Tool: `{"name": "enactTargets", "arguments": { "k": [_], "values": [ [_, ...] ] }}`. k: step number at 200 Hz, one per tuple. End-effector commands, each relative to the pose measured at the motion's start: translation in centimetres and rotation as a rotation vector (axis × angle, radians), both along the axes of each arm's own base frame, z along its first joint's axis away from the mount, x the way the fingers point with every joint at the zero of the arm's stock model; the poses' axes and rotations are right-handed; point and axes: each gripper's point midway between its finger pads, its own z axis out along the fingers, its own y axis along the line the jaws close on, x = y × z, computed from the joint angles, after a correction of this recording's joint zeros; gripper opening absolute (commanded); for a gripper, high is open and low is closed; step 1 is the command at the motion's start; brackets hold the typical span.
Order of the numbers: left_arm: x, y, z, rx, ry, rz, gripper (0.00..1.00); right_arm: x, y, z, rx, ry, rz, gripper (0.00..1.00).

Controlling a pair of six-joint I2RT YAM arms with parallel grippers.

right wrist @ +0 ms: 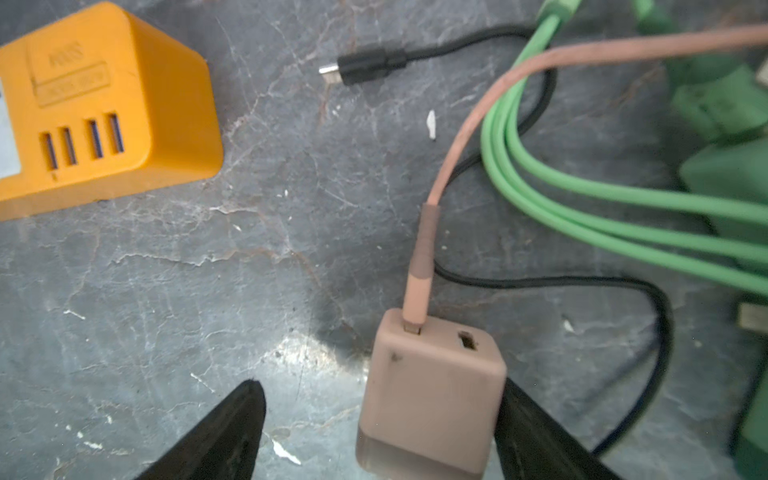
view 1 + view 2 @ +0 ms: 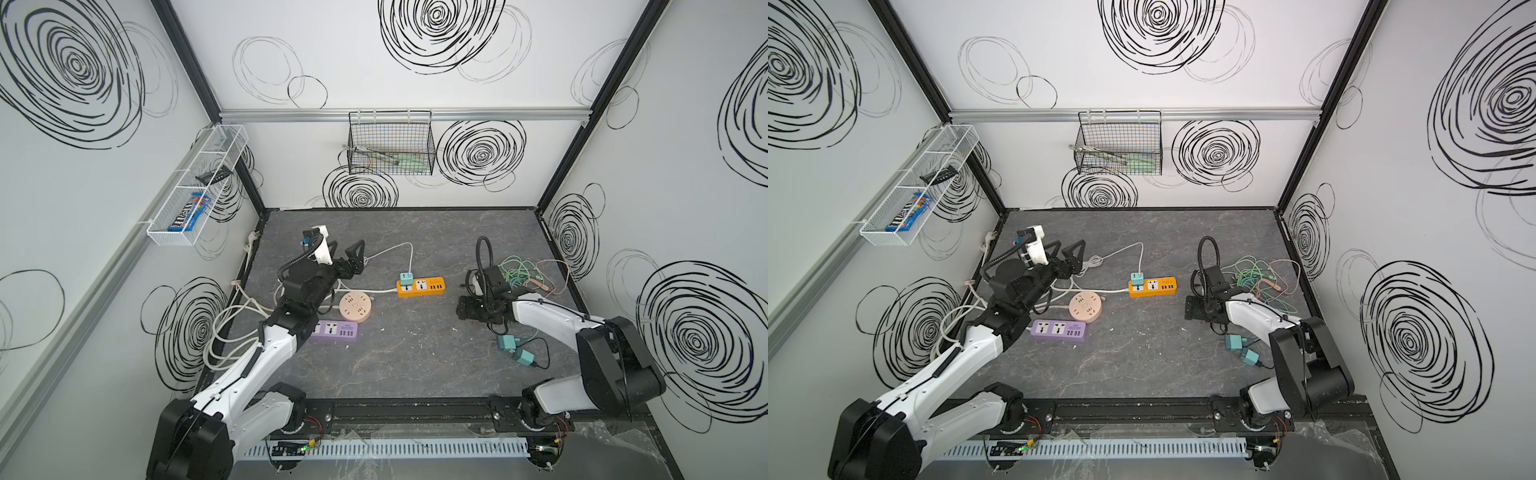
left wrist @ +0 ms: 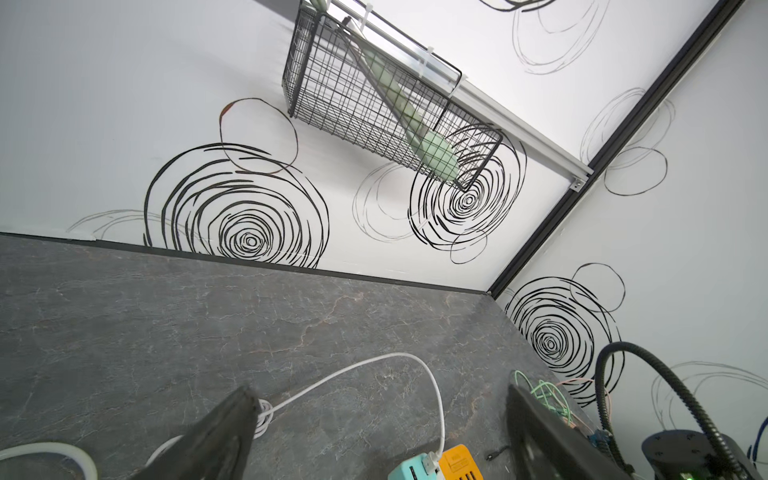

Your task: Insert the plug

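Note:
A pinkish-brown plug (image 1: 432, 390) with a matching cable (image 1: 428, 249) in its top stands on the grey table. My right gripper (image 1: 380, 390) is open around it: one finger (image 1: 536, 436) lies against the plug's side, the other (image 1: 224, 432) stands well clear. In both top views the right gripper (image 2: 467, 309) is low over the table and hides the plug. The orange power strip (image 2: 420, 286) (image 1: 104, 104) lies to its left, with a teal plug (image 2: 405, 277) on a white cable in it. My left gripper (image 2: 345, 253) (image 3: 382, 392) is open and empty at the back left.
A purple power strip (image 2: 334, 331) and a round pink one (image 2: 354, 306) lie by the left arm. Two teal plugs (image 2: 515, 350) lie near the right arm. Green cables (image 1: 582, 195) and a black cable end (image 1: 365, 66) tangle beside the plug. Wire baskets (image 2: 390, 143) hang on the walls.

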Motion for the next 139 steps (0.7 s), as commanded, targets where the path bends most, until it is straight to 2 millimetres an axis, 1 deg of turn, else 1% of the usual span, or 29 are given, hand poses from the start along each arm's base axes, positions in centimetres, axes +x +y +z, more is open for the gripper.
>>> {"name": "enactTargets", "arguments": {
  "k": [1, 39, 69, 101, 139],
  "values": [
    [-0.2, 0.2, 2.5, -0.064, -0.070, -0.022, 0.96, -0.5, -1.1, -0.6, -0.053, 0.021, -0.053, 0.82],
    [0.5, 1.3, 1.7, -0.034, -0.040, 0.043, 0.96, -0.3, -1.9, -1.2, -0.093, 0.023, -0.105, 0.71],
    [0.9, 1.7, 1.1, -0.001, -0.007, 0.073, 0.96, -0.7, -1.8, -1.3, -0.107, 0.026, -0.096, 0.68],
    [1.5, 2.3, 0.4, 0.014, 0.038, 0.112, 0.96, -1.3, -2.0, -1.6, -0.121, 0.037, -0.085, 0.63],
    [2.3, 1.9, -0.2, 0.016, 0.094, 0.105, 0.96, -1.9, -2.2, -1.7, -0.148, 0.041, -0.070, 0.58]
  ]
}}
